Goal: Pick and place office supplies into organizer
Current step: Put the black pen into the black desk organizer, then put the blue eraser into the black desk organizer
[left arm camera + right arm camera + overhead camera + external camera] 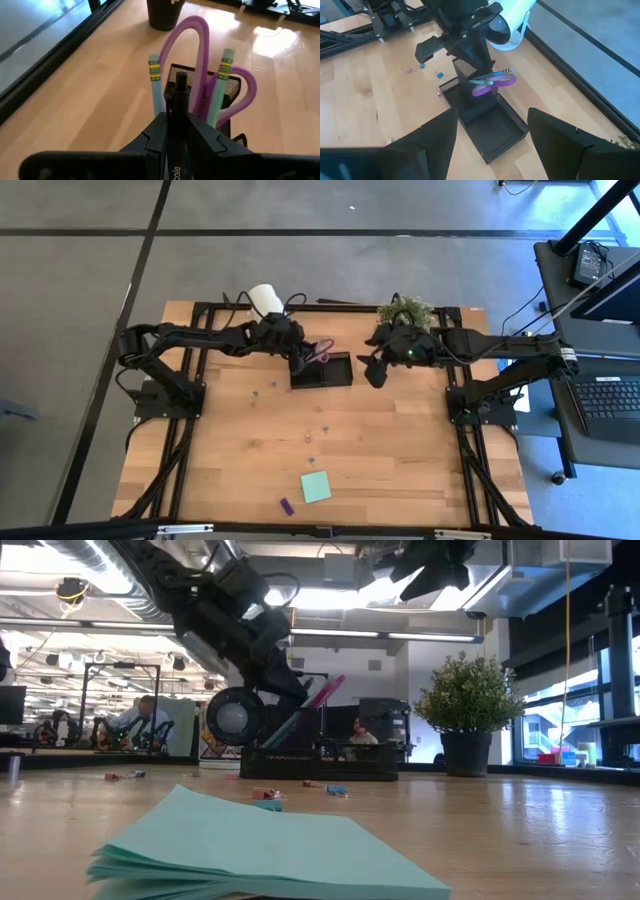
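A square mint-green sticky pad (316, 487) is seen on the wooden table (230, 460), well in front of the black mesh organizer (322, 371). Above the organizer's taller section, a black pen (179, 117) is pinched upright in the left pincer (176, 142), beside purple-handled scissors (197, 60). The right pincer (372, 369) is held spread, just right of the organizer.

Light was bright and even over the pale wooden table (250, 440), with only soft, short shadows beneath the arms. In the low view, ceiling strip lights (340, 633) and the windows at far right glared, leaving the dark arm overhead nearly in silhouette; the mint-green square sticky pad (265, 850) nearest the lens was blurred. In the left wrist view, white glare patches lay on the wood near the purple scissor handles (192, 50).
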You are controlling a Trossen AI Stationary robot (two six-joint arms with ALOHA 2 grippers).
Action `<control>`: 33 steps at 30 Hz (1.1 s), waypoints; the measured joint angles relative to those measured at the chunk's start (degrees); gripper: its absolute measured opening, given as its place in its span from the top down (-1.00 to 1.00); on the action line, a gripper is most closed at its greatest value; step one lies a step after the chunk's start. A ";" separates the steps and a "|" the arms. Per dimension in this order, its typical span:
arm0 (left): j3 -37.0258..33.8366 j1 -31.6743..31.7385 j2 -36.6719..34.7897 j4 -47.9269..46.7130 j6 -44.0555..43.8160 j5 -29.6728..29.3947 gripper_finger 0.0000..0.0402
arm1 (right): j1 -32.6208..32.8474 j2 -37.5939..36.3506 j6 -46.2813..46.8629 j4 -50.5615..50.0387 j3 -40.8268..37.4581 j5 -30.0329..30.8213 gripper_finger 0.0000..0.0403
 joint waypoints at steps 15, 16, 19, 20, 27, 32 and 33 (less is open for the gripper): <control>0.07 -0.22 0.27 0.23 0.24 -1.32 0.59 | -0.97 0.00 -0.22 0.00 0.00 -0.09 -0.21; 0.07 -0.22 0.29 0.31 0.14 -1.34 0.57 | -0.97 0.00 -0.23 0.00 0.00 -0.09 -0.21; 0.07 -0.22 0.29 0.33 0.10 -1.32 0.53 | -0.97 0.00 -0.29 0.00 0.00 -0.09 -0.21; 0.07 -0.22 0.29 0.33 0.10 -1.33 0.52 | -0.97 0.00 -0.31 0.00 0.00 -0.09 -0.21; -0.10 -0.22 -1.08 -0.36 -0.05 -1.39 0.48 | -0.97 0.00 -0.35 -0.02 0.00 -0.15 -0.21; -0.15 -0.22 -5.76 -0.73 0.07 -1.45 0.48 | -0.97 0.00 -0.35 -0.02 0.00 -0.15 -0.21; -0.15 -0.22 -6.94 -1.16 0.36 -1.45 0.48 | -0.97 0.00 -0.35 -0.02 0.00 -0.15 -0.21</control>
